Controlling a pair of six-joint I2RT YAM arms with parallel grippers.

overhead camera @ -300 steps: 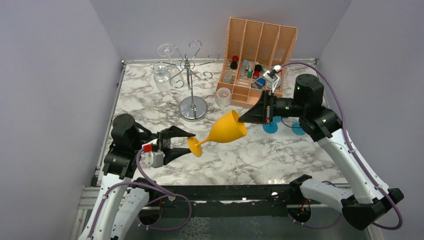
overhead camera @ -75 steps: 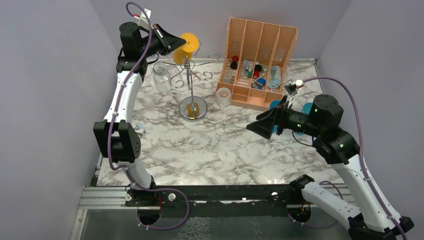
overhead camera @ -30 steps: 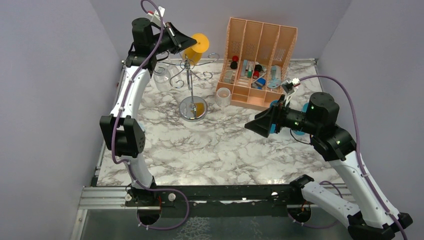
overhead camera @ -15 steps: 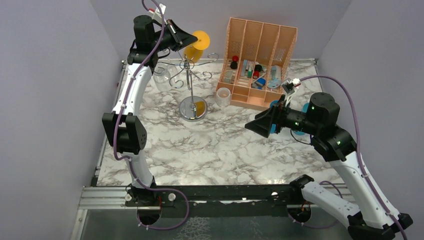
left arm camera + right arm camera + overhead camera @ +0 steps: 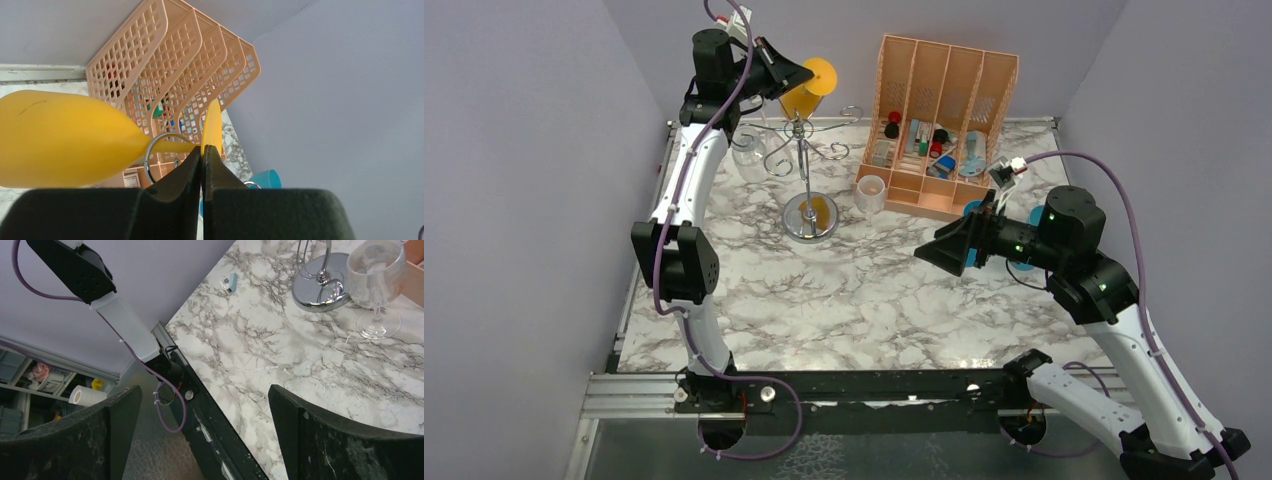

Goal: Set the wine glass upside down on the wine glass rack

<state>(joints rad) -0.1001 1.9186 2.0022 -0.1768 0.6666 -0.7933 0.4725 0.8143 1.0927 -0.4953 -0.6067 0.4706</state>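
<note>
The yellow wine glass hangs bowl-down at the top of the silver wine glass rack, its round foot uppermost. In the left wrist view the bowl fills the left side. The thin stem passes through one of the rack's wire rings. My left gripper is high at the back, shut on the edge of the foot. My right gripper hovers open and empty over the table's right middle, far from the rack.
An orange slotted organiser stands at the back right, with a clear cup and blue pieces in front. A clear glass hangs on the rack's left side. The shiny disc base and a clear wine glass show in the right wrist view.
My left gripper has moved far back and up over the rack top with the glass, whose foot now sits a little higher. The right arm has not moved.
</note>
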